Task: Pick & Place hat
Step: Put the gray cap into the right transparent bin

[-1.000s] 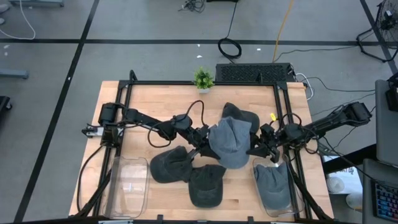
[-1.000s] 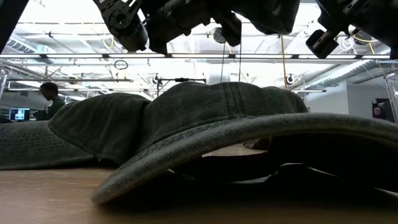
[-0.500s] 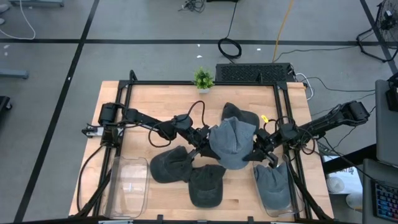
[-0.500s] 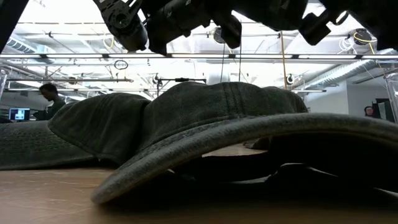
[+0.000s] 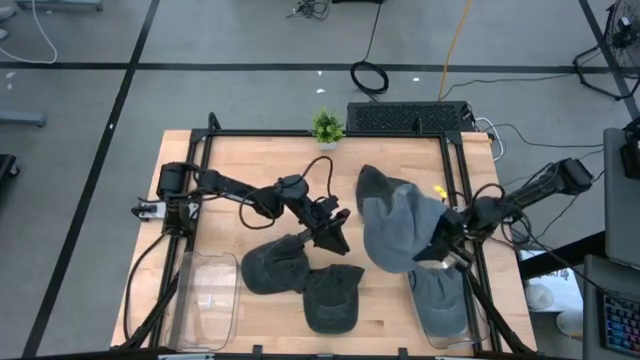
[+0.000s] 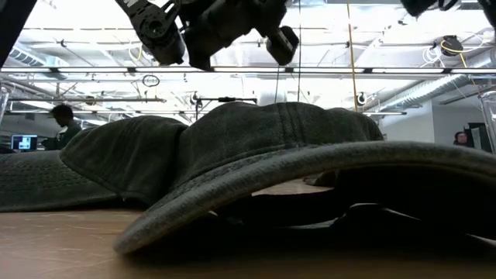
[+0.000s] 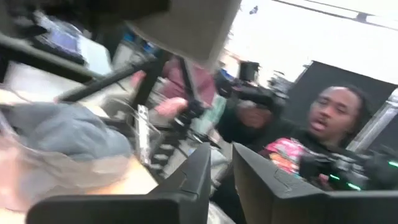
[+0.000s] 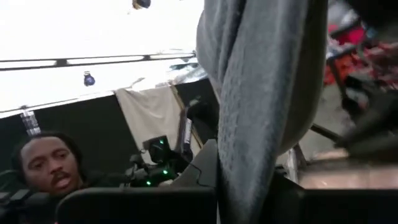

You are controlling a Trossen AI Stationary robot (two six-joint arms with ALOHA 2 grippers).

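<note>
A grey hat hangs in the air over the table's right half, held by my right gripper, which is shut on it. In the right wrist view its cloth rises out from between the fingers. My left gripper stands apart from it, left of the hat over the table's middle, with a narrow gap between its fingers. It also shows at the top of the low view. Another grey hat lies in the clear bin at the right near corner. My right gripper pinches the grey hat between its two fingers at the hat's right-hand edge, coming from the table's right side. The hat is lifted clear of the table. How many layers are caught, I cannot tell.
Two dark hats lie on the table near its near edge, and one fills the low view. A third dark hat shows behind the grey one. A clear bin sits at the left near corner, a small plant at the far edge. People show beyond the table.
The grey hat has come away from my left gripper and moved toward the table's right edge, carried by my right gripper, which drew back to the right. My left gripper stays over the table's middle, now free of the hat.
</note>
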